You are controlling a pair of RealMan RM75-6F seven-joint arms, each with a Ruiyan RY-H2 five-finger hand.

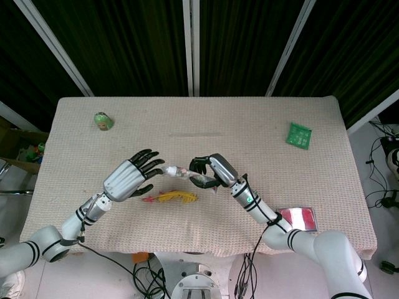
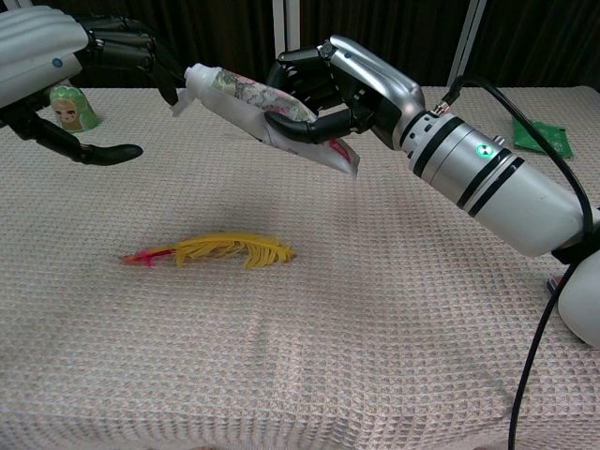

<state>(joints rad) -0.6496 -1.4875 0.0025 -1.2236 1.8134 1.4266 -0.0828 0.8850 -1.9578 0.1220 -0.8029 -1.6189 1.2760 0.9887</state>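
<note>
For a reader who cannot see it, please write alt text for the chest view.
The right hand holds a white printed tube in the air, cap toward the open left hand. Below lies a yellow feather on the beige tablecloth.
</note>
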